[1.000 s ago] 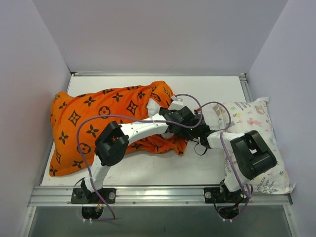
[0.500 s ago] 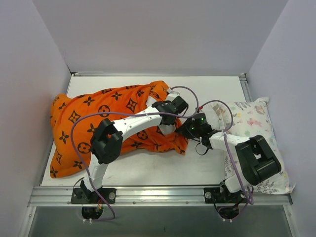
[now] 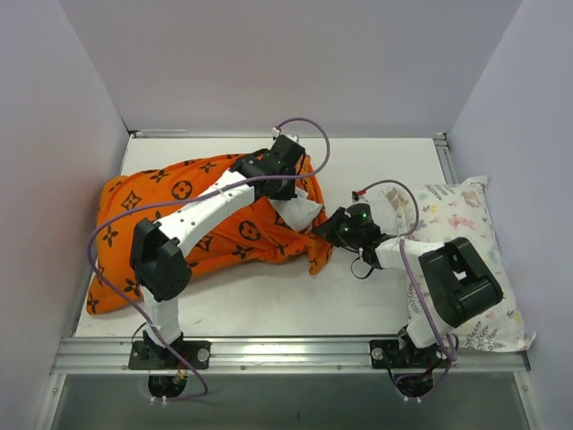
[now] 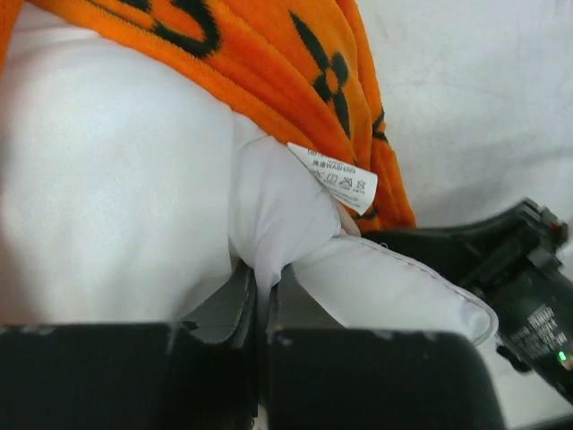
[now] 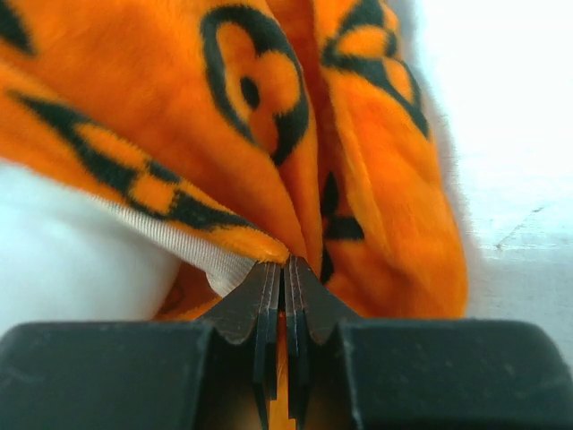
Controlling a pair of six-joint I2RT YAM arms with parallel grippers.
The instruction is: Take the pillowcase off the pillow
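Since a second ago my left arm has risen and shifted a little toward the far side of the pillow. My left gripper [image 4: 261, 273], wide apart back then, is now pinched tight on a fold of the white pillow [image 4: 107, 179] at its bared corner. My right gripper [image 5: 283, 264] hasn't let go: it's clamped on the hem of the pillowcase [image 3: 179, 215], at the pillow's right end where the cover opens.

So the pillow is mostly still inside the cover. Only that right-end corner pokes out, with the tag [image 4: 333, 176] just beside my left pinch.

To do this bit well, I reckon I should keep the hem anchored and draw the pillow out through the opening, slow and steady. My left grip is only a thin pinch of fabric and could slip if I yank.

Stuff I can't make out:
- my left arm covers part of the opening from above, so I can't tell how much pillow is out
- whether my right grip has one hem layer or both
- the pillow's left end, buried under the cover
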